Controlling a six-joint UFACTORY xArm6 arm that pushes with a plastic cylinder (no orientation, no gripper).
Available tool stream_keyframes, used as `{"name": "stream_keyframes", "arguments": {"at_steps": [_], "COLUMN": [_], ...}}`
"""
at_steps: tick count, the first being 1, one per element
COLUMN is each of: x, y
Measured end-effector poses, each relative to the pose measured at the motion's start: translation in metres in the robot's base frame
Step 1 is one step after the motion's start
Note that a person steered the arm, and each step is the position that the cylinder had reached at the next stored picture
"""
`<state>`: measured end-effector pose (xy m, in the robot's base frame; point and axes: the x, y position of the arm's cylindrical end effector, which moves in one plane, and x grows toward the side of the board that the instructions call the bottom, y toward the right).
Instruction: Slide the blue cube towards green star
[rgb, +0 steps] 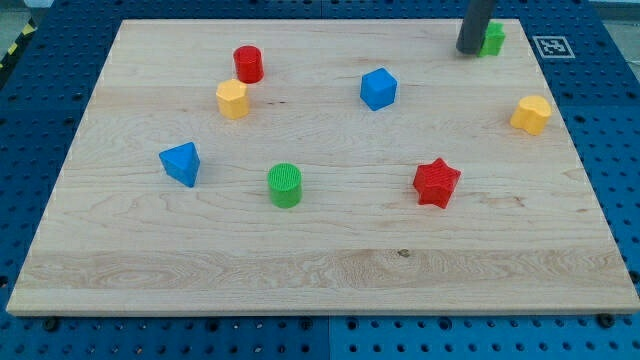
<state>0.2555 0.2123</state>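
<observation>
Since the blue cube (378, 88) sits up near the far side of the bench (320, 270), a little right of centre, it has open wood on every face. From the cube, the green star (492, 38) lies toward about two o'clock, close to the bench's top right corner and partly hidden behind the rod. My tip (468, 50) rests just beside the star, on its nine o'clock side, apparently touching or nearly so; I cannot tell which. No claw is fitted, so there is nothing to call released or clenched.

As I judge it, the push has not begun, because my tip is on the wrong side of the cube. To do it well, I should circle round to the cube's eight o'clock side, swinging wide so I do not nudge the star on leaving or clip the cube in passing. Then I should press through the cube's middle along the line to the star; an off-centre push would likely spin it aside.

Further out, a yellow block (532, 114) lies at four o'clock from the cube, clear of the path. The red star (436, 183), green cylinder (285, 185), blue wedge (181, 163), yellow block on the left (232, 99) and red cylinder (248, 64) are all well apart from that line.
</observation>
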Motion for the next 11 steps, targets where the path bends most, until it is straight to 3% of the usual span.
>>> {"name": "stream_keyframes", "arguments": {"at_steps": [1,3,4,5,6,9,11], "x": [0.004,0.021,0.066,0.101,0.107,0.098,0.058], "y": [-0.016,-0.204,-0.242,-0.194,-0.14,-0.126,-0.11]}}
